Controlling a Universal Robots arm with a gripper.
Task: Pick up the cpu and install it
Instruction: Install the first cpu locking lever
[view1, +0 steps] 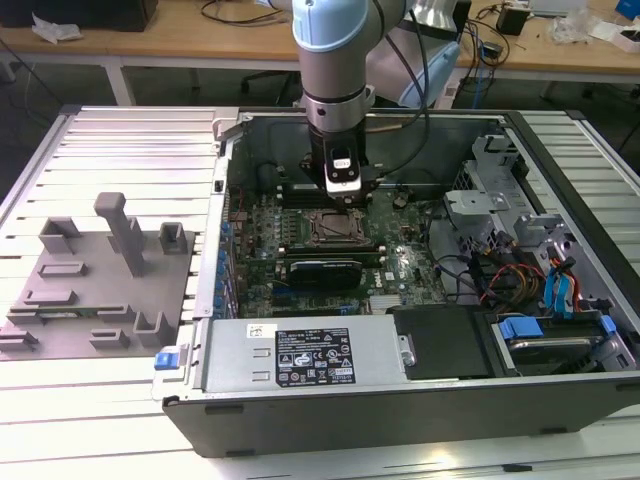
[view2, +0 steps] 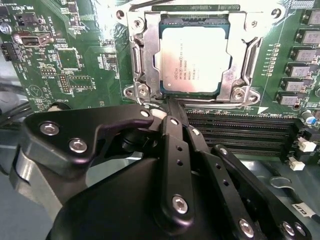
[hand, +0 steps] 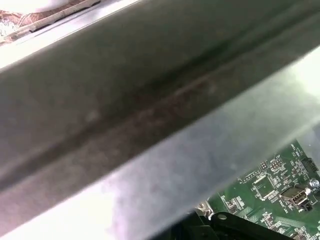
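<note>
In the second wrist view the cpu (view2: 196, 59) lies flat inside the socket frame (view2: 137, 60) on the green motherboard (view2: 75, 60), its silver top facing up and its edges looking square with the frame, so it appears to be seated already. The gripper (view2: 172, 107) sits just beside the socket's near edge, its dark fingers drawn together to a narrow tip with nothing between them; they do not touch the chip. In the exterior view the arm reaches down into the open computer case (view1: 300, 410) with the gripper (view1: 343, 196) directly over the board, close to the socket (view1: 335, 228), while the grey plastic fixture (view1: 100, 280) rests on the slatted table (view1: 120, 140) well apart on the exterior view's left. The first wrist view looks mostly onto a grey metal wall of the case (hand: 150, 125), with a corner of the motherboard (hand: 270, 190) below it. The main risk from here seems to be the closed fingertips catching the frame or the chip's near edge if the arm moves sideways while so low, which could tilt the chip in its seat and bend the contacts beneath. The memory slots (view2: 235, 132) just beside the fingers could also be scraped by a careless sweep.
</note>
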